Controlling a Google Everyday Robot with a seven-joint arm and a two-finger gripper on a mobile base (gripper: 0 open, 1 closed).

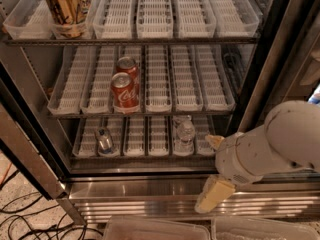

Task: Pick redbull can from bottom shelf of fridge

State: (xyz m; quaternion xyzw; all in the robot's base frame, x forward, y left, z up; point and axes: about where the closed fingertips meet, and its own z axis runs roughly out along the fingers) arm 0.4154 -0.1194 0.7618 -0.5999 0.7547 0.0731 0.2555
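One camera looked down from high in front of the fridge, facing into its racks at close range. The gripper sat at lower right, nearest the lens, in front of the steel sill.

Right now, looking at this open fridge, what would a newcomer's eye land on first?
Most likely the bulky white robot arm at lower right, with its gripper open in front of the steel sill, just outside the bottom shelf. Next come two red cola cans on the middle shelf and a gold can at top left. The small redbull can stands in a left lane of the bottom shelf.
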